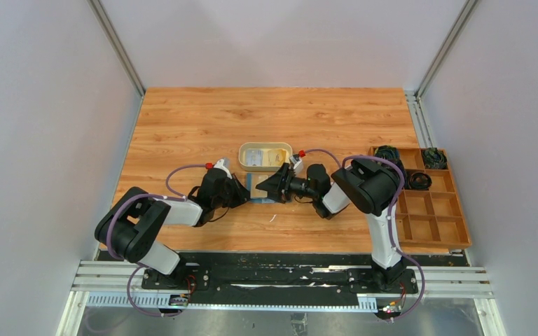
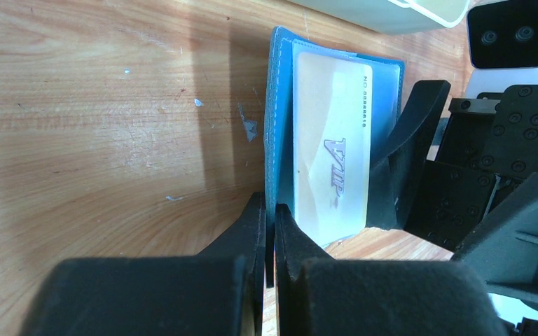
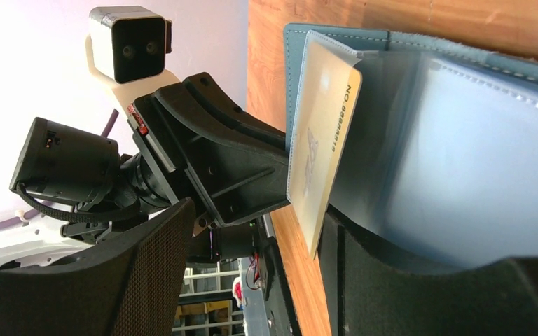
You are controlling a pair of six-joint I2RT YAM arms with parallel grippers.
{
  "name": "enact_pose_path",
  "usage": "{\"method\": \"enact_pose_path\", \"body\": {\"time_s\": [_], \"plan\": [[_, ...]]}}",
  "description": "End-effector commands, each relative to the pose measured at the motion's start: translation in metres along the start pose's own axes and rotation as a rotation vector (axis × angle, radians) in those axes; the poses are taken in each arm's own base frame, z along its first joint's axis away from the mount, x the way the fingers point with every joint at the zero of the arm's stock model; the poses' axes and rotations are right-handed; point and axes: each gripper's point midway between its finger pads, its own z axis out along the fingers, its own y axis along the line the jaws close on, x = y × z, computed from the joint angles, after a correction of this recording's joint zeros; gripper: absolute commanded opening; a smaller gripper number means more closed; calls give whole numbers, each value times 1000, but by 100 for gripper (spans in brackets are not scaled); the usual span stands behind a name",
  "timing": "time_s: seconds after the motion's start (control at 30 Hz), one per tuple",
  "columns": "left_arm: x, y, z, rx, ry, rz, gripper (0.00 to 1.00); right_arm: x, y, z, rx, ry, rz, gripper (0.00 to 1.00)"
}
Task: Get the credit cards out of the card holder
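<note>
Card holder is sitting opened on the bench, between the two claws and just in front of the tan tray. Left claw is pressing together on the holder's near flap edge, pinning it. Right claw is standing spread, its fingers straddling the free edge of the pale card. As far as the wrist view is showing, it is pinching nothing.

Step in hand, by my reading: drawing this card out of its clear sleeve. You are wanting the right fingers closing on the card alone, not on the sleeve film lying against one finger. Be keeping the left pinch firm while pulling, and be pulling straight out of the pocket so the card is sliding rather than bending.

Looks: the holder is showing teal-blue outside with stitched edges, paler inside, with a glossy transparent pocket. The card is showing cream-white and thin, with "VIP" lettering and a printed number along one edge, and part of it is poking clear of the pocket. Two more cards, one pale and one yellow, are lying in the tray
</note>
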Motion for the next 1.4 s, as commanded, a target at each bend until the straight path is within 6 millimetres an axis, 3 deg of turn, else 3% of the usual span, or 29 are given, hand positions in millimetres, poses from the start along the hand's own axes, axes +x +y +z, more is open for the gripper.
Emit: {"method": "enact_pose_path", "body": {"time_s": [0.0,0.33,0.53,0.67,0.87,1.0,1.13,1.37], "plan": [[86,117,-40,-436,277,31,0,3,-1,-4,5,-9,-40,66],[87,117,-40,-438,281,32,0,-11,-10,-18,55,-49,-65,63],[87,117,-40,-438,283,33,0,-15,-16,-22,80,-56,-66,51],[87,117,-40,-437,284,32,0,-15,-20,-25,89,-59,-61,39],[87,117,-39,-437,286,33,0,-15,-29,-35,120,-66,-65,33],[88,118,-39,-440,290,35,0,-17,-34,-40,140,-69,-68,11],[89,119,-40,-442,291,35,0,-18,-37,-48,159,-72,-73,0],[89,119,-39,-442,291,34,0,-16,-34,-73,216,-59,-116,0]]}}
